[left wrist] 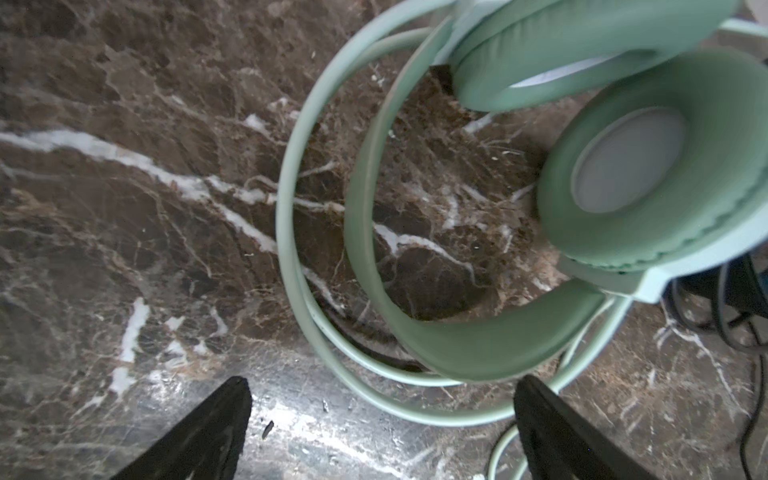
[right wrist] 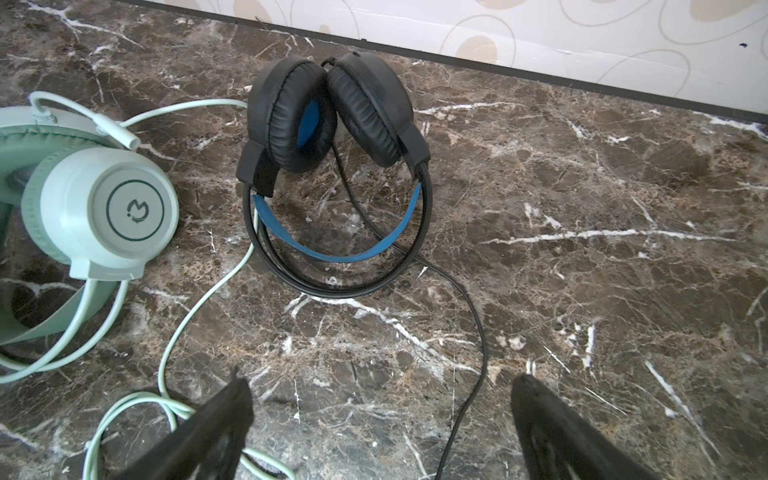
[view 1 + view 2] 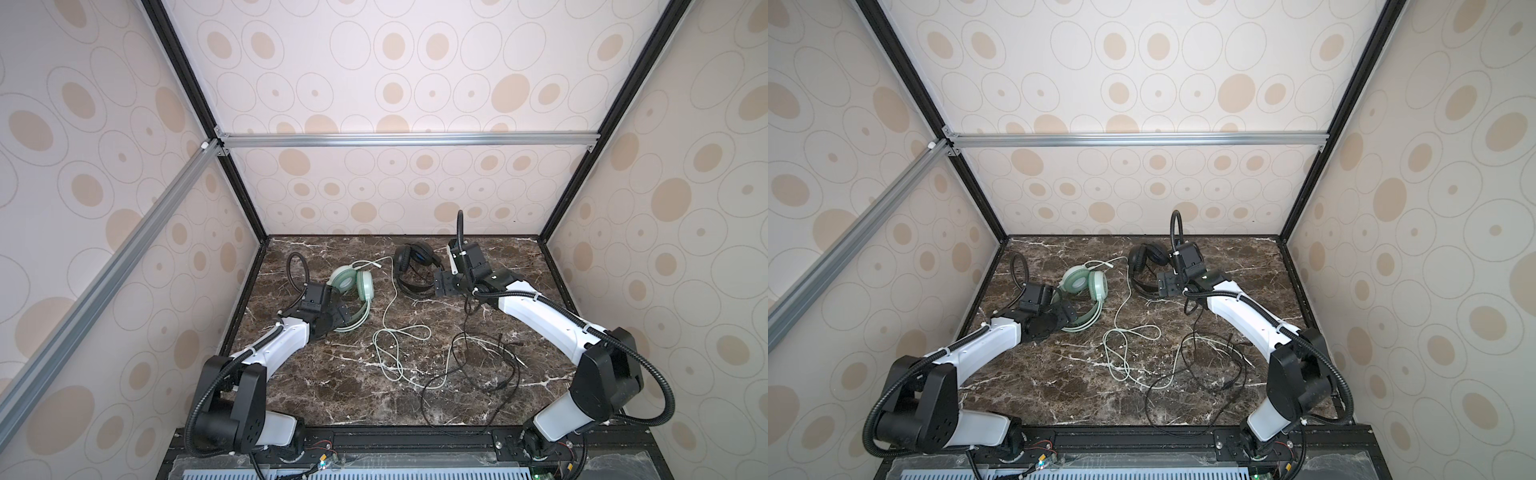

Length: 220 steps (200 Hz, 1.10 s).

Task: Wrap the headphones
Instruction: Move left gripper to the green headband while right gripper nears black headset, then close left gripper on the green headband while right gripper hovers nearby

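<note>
Both top views: mint headphones (image 3: 365, 284), black headphones (image 3: 403, 259) lie earcups rearward; left gripper (image 3: 337, 313), right gripper (image 3: 445, 276) released.

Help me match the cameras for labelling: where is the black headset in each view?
Both top views: black headset at the table's far end, near the middle.
Left wrist: not clearly in it.
Right wrist: black headset beyond the open right gripper, near the wall.
Shared landmark: mint headset beside it.

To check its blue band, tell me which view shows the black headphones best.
The right wrist view: the black headphones lie close and whole, ear pads and blue band clear. In both top views they are small, partly behind the right arm. The left wrist view shows at most a dark sliver.
</note>
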Each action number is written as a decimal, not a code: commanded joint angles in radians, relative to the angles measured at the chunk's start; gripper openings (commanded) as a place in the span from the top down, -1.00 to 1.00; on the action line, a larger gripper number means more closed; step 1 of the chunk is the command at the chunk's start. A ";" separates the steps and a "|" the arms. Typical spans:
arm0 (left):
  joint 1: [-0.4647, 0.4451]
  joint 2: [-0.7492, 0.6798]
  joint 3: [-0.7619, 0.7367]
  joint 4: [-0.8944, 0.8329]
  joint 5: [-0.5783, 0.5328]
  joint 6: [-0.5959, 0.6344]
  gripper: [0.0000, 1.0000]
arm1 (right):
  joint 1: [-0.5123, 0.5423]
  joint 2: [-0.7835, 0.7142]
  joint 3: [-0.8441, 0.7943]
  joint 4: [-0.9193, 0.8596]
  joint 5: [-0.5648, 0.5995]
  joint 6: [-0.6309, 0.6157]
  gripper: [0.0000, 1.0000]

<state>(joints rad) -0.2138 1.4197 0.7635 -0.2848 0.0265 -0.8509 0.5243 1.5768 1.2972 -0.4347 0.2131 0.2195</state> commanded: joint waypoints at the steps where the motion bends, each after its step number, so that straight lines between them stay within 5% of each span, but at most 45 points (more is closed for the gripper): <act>1: 0.008 0.030 0.023 0.040 -0.022 -0.067 -0.96 | 0.011 -0.001 0.028 -0.015 0.007 -0.008 -0.99; 70: 0.008 0.175 0.076 0.075 -0.070 -0.082 -0.90 | 0.016 -0.040 -0.012 -0.014 0.030 -0.020 -0.99; 143: 0.017 0.167 0.044 0.055 -0.132 0.000 0.39 | 0.016 -0.070 0.016 -0.053 0.060 -0.079 -0.99; 179: 0.044 0.163 0.063 0.011 -0.172 0.192 0.71 | 0.015 -0.091 0.020 -0.070 0.066 -0.111 -0.99; 220: 0.096 0.236 0.178 -0.045 -0.187 0.446 0.81 | 0.014 -0.080 0.032 -0.056 0.063 -0.149 -0.99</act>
<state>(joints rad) -0.1608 1.6096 0.8574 -0.2539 -0.1062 -0.6113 0.5339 1.5085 1.2961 -0.4759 0.2661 0.1066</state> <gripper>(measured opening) 0.111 0.995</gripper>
